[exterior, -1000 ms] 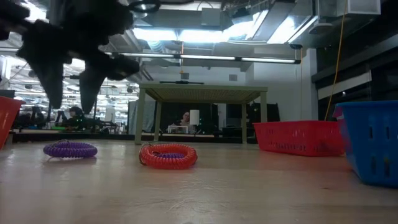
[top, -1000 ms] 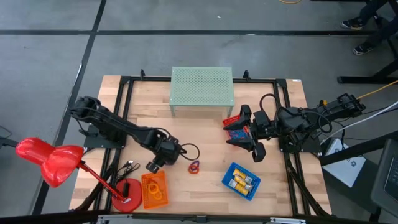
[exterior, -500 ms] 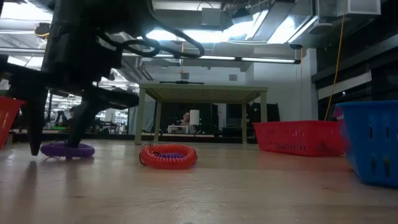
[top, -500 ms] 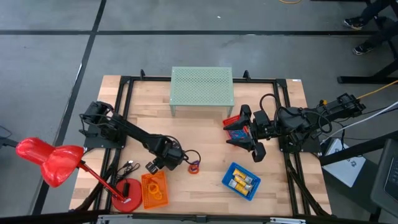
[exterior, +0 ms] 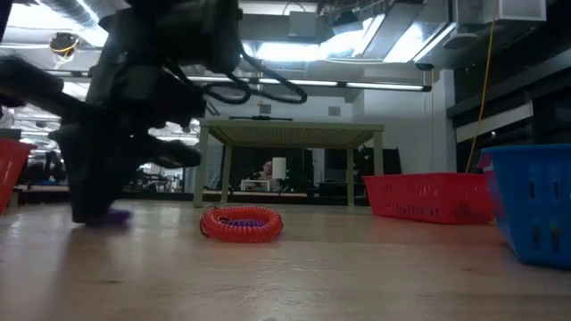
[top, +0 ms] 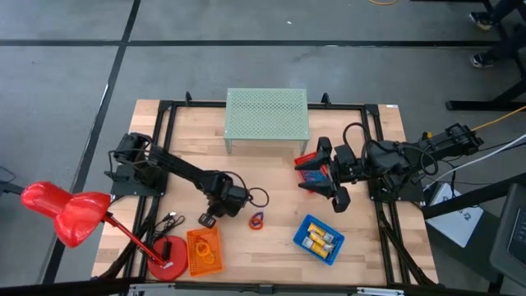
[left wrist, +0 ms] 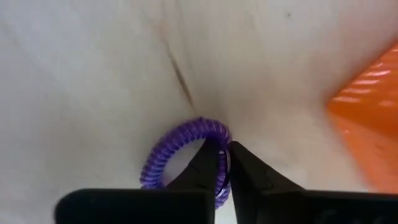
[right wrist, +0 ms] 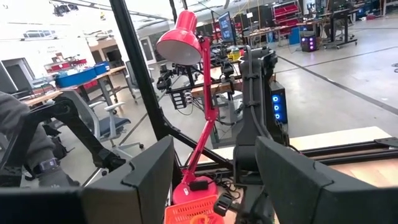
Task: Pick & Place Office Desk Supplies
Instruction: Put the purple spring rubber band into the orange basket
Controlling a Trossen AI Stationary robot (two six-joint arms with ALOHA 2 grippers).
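— Lamp [top: 64, 212] first, red, at the far left edge; what comes after it?

— Just right of its base sits the orange basket [top: 204, 251], near edge of the surface [top: 271, 177], with orange rings already in it. Beyond that is the left gripper [left wrist: 224, 163], low on the wood, jaws pinched shut on the rim of the purple coil ring [left wrist: 177, 155]. The wrist view shows both fingertips closed across the coil, which lies flat on the surface.

— So which step is this?

— The grasp itself, I'd say. The ring is caught but not lifted. A little further right lies the red coil ring [exterior: 241, 223], untouched, with a smaller purple one inside it.

— And the next move?

— Probably a straight lift, then a short carry toward the near left to the orange basket, if rings belong there. The grip is on one thin edge of a springy coil, so it could swing or slip; a slow rise would suit.

— Further right?

— The green perforated stand [top: 266, 117] at the far middle, then the blue basket [top: 319, 238] near the front holding yellow-and-silver blocks, and the red basket [top: 310, 167]. The right gripper [top: 331, 175] hovers over that red basket, jaws spread wide and empty, waiting.
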